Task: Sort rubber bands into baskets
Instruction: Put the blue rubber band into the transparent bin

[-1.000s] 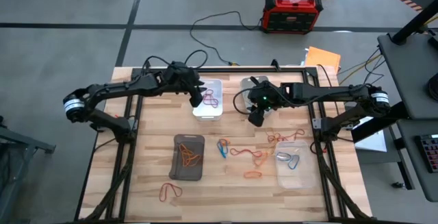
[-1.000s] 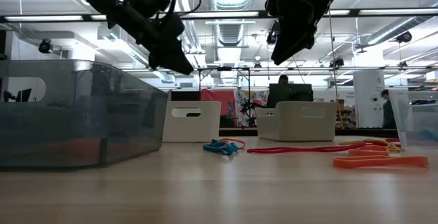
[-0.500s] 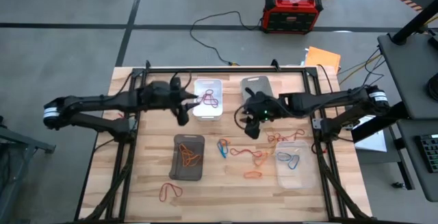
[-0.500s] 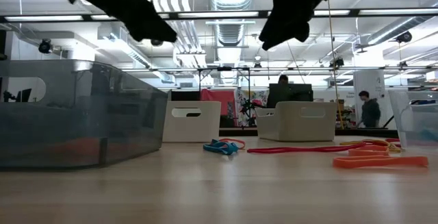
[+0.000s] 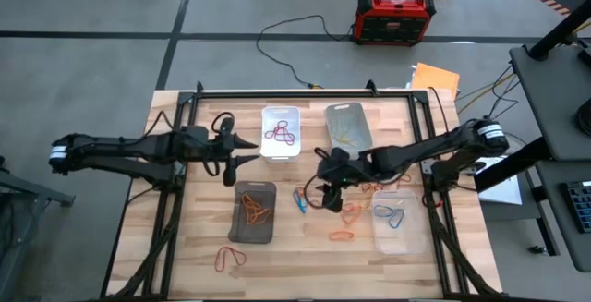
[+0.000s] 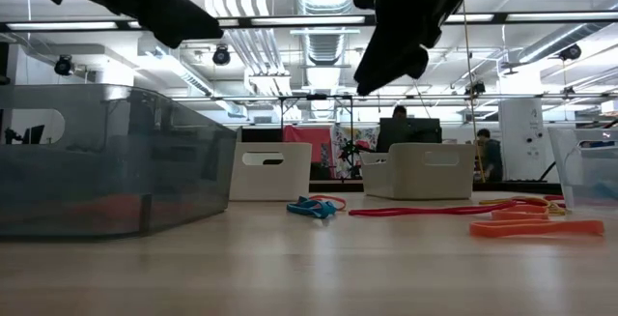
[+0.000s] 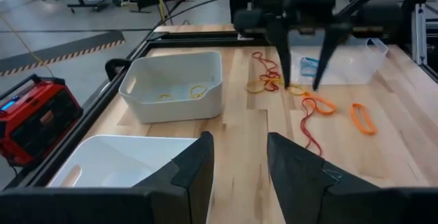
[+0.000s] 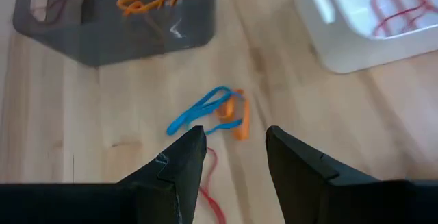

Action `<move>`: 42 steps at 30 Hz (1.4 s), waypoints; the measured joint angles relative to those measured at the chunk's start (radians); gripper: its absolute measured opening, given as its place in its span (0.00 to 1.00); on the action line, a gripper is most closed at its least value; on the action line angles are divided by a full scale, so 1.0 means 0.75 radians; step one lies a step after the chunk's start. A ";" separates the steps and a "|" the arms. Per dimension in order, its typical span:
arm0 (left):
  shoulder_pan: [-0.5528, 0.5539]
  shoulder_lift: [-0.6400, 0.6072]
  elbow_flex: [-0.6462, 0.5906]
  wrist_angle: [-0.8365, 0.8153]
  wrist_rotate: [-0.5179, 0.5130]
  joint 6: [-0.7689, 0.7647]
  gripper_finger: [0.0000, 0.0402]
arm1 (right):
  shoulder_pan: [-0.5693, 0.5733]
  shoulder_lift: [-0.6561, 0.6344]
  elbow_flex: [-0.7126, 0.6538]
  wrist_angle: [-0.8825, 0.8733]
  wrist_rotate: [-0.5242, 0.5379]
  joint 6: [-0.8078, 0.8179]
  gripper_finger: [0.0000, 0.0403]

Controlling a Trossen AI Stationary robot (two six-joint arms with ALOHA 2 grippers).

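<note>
Both grippers' jaws stand apart with nothing between them. The left gripper hangs above bare wood beside the white basket, which holds red rubber bands, and its fingers are parted and empty in its own wrist view. The right gripper hovers near the middle of the table, above the loose bands, and its fingers frame a blue band lying tangled with an orange band on the wood. The dark translucent basket sits toward the near left and holds orange bands. The light grey basket stands beside the white one at the far side, with thin yellowish bands on its floor. The clear basket sits at the near right with a blue band inside. More red and orange bands lie scattered on the wood between the dark and clear baskets, and one red band lies alone near the front edge. Behind the table, a red-black box rests on the floor.
</note>
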 joint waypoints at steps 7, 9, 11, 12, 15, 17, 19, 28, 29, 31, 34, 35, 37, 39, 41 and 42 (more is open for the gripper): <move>0.000 -0.033 -0.046 -0.003 0.001 0.000 0.30 | 0.078 0.127 0.000 0.158 0.000 0.020 0.36; 0.000 -0.037 -0.051 -0.003 0.001 0.000 0.30 | 0.087 0.169 0.011 0.166 0.000 0.053 0.35; 0.000 -0.036 -0.051 0.000 0.001 0.001 0.30 | 0.095 0.215 0.041 0.167 0.001 0.077 0.33; -0.001 -0.035 -0.051 0.000 0.001 0.003 0.30 | 0.100 0.237 0.057 0.165 0.001 0.081 0.32; 0.000 -0.034 -0.051 0.000 0.001 0.013 0.30 | 0.119 0.303 0.112 0.165 0.000 0.075 0.30; -0.001 -0.034 -0.051 0.000 0.001 0.015 0.30 | 0.126 0.339 0.142 0.155 -0.001 0.070 0.29; -0.001 -0.033 -0.051 0.000 0.002 0.015 0.30 | 0.129 0.369 0.169 0.135 0.000 0.070 0.29; -0.040 -0.043 -0.051 0.020 0.013 -0.003 0.30 | 0.136 0.477 0.205 0.081 0.011 -0.016 0.30; -0.047 -0.043 -0.051 0.021 0.014 -0.003 0.30 | 0.136 0.489 0.205 0.078 0.032 -0.027 0.30; -0.056 -0.044 -0.051 0.024 0.014 -0.003 0.30 | 0.136 0.504 0.208 0.048 0.088 -0.055 0.32; -0.062 -0.044 -0.051 0.025 0.014 -0.003 0.30 | 0.134 0.512 0.208 0.052 0.129 -0.084 0.35; -0.062 -0.044 -0.051 0.025 0.014 -0.004 0.30 | 0.134 0.512 0.209 0.046 0.141 -0.091 0.36; -0.062 -0.044 -0.051 0.025 0.014 -0.003 0.30 | 0.135 0.518 0.208 0.038 0.142 -0.128 0.38; -0.062 -0.043 -0.051 0.026 0.014 -0.004 0.30 | 0.135 0.528 0.208 0.043 0.142 -0.168 0.40; -0.062 -0.039 -0.051 0.027 0.014 -0.004 0.30 | 0.135 0.540 0.208 0.045 0.142 -0.200 0.41; -0.062 -0.036 -0.051 0.027 0.014 -0.004 0.30 | 0.135 0.546 0.210 0.045 0.142 -0.210 0.41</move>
